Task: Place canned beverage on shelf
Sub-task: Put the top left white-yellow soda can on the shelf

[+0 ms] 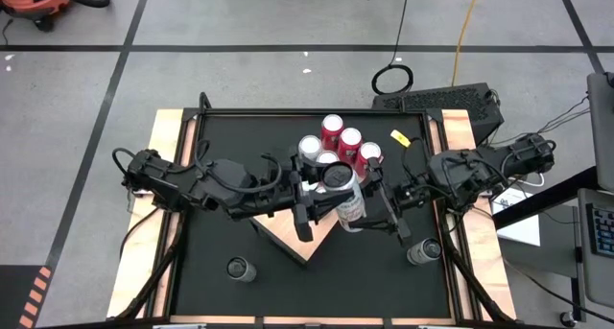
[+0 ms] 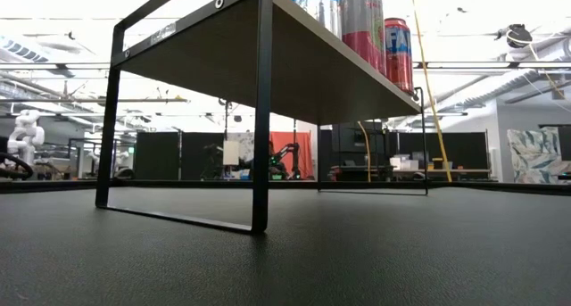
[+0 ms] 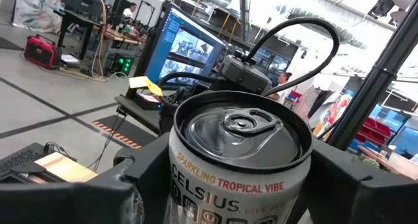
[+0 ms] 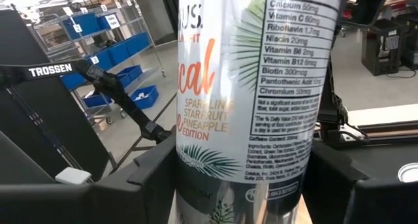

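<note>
A white Celsius can (image 1: pixel 343 189) is held tilted over the near part of the tan wooden shelf (image 1: pixel 299 235), with both grippers on it. My left gripper (image 1: pixel 318 193) comes from the table's left and my right gripper (image 1: pixel 376 197) from the right. Both reach in level. Several more cans, red (image 1: pixel 349 139) and silver (image 1: pixel 310 147), stand on the shelf's far half; the low view shows them on top (image 2: pixel 361 20). Whether the white can's base rests on the shelf is hidden. My left gripper has the can's upper wall just under the rim (image 3: pixel 186 178) between its two fingers (image 3: pixel 124 191), one on each side, coming level from the table's left. The can is tilted. My right gripper pinches the can's lower body (image 4: pixel 196 178) between its two fingers (image 4: pixel 339 185), level from the table's right. The can is tilted; its base is out of view.
The shelf stands on a tall black metal frame (image 2: pixel 260 119) above the black tabletop (image 1: pixel 211 223). Two more cans stand on the tabletop, near left (image 1: pixel 240 268) and near right (image 1: pixel 422 251). A yellow tag (image 1: pixel 400 137) is fixed to my right arm.
</note>
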Action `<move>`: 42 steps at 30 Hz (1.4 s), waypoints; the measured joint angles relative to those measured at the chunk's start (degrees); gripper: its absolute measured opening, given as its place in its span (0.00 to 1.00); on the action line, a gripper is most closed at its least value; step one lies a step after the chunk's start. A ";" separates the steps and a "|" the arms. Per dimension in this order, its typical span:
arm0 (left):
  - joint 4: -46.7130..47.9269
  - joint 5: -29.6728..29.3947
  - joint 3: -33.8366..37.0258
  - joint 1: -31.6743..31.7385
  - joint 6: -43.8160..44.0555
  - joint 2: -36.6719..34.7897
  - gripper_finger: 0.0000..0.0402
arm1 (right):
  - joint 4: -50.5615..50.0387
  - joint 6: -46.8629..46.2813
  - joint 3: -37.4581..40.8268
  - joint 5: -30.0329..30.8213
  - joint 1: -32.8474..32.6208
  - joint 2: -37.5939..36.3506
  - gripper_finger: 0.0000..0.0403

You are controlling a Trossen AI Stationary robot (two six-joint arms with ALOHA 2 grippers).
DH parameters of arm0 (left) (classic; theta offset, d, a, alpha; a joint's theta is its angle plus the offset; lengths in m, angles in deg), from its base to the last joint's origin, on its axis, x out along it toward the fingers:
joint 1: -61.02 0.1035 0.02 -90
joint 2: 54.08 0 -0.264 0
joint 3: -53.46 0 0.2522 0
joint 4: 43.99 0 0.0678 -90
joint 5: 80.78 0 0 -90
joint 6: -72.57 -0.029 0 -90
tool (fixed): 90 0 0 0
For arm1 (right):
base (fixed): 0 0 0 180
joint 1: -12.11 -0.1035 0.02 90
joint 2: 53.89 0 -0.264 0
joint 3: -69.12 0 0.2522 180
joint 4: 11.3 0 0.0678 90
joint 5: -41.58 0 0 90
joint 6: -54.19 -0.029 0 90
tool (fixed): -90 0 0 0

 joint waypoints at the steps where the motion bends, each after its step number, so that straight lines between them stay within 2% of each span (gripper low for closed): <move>1: 0.01 -0.16 0.01 0.01 0.00 0.00 0.65 | 0.00 0.00 0.00 0.00 0.00 0.00 0.59; 11: 0.03 -0.24 0.04 0.00 0.10 0.04 0.63 | -0.65 0.06 0.00 0.04 0.00 -0.78 0.67; 17: 3.37 -0.57 0.04 -0.26 0.03 -1.35 0.63 | -4.84 -1.46 0.00 0.79 0.09 -3.38 0.74; 22: 6.05 -1.48 0.04 -0.72 -1.17 -3.55 0.63 | -8.98 -1.88 -0.02 0.94 0.09 -5.00 0.75; 27: 13.84 -7.57 0.04 -2.90 -0.96 -5.77 0.63 | -11.79 -2.18 -0.02 0.70 0.07 -7.30 0.75; 37: 24.65 -24.67 -0.02 -11.74 -0.92 -9.21 0.63 | -17.86 -5.31 -0.02 3.63 -1.01 -12.64 0.75; 42: 32.46 -30.94 0.91 -15.36 5.89 -9.27 0.63 | -19.14 -6.69 -0.02 3.72 -2.45 -13.44 0.75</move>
